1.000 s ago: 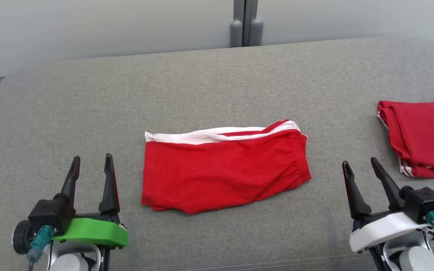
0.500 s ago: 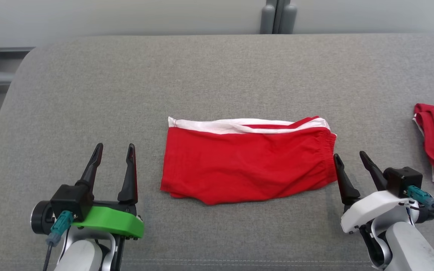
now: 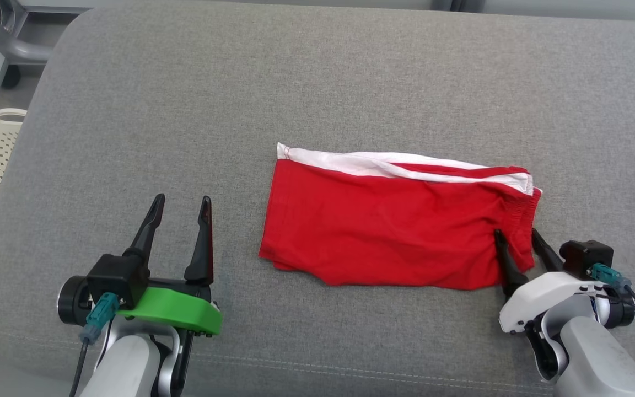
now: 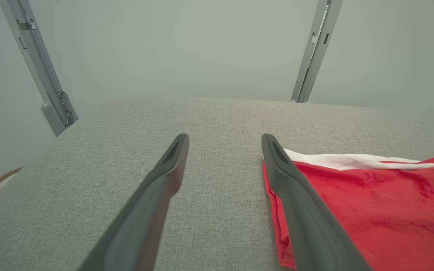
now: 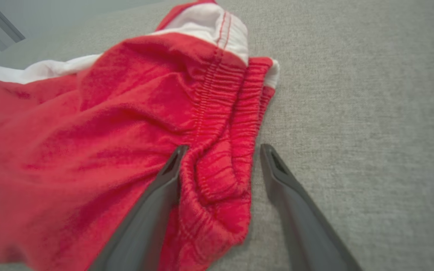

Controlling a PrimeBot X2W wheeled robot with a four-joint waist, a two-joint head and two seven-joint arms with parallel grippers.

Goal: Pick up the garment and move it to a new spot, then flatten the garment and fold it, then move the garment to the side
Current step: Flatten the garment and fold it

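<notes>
The right gripper (image 3: pixel 516 232) had come in from the bare grey cushion (image 3: pixel 350 82) on the right. It now straddled the elastic waistband (image 5: pixel 224 113) at the near right corner of the red shorts (image 3: pixel 394 220). Its fingers stood apart, one pressing into the cloth, with nothing clamped yet. The left gripper (image 3: pixel 182 198) hung spread and empty just left of the shorts, as before. The shorts lay folded mid-cushion. Folding looked unfinished, and this seemed to be the start of the grasp for folding them further.
</notes>
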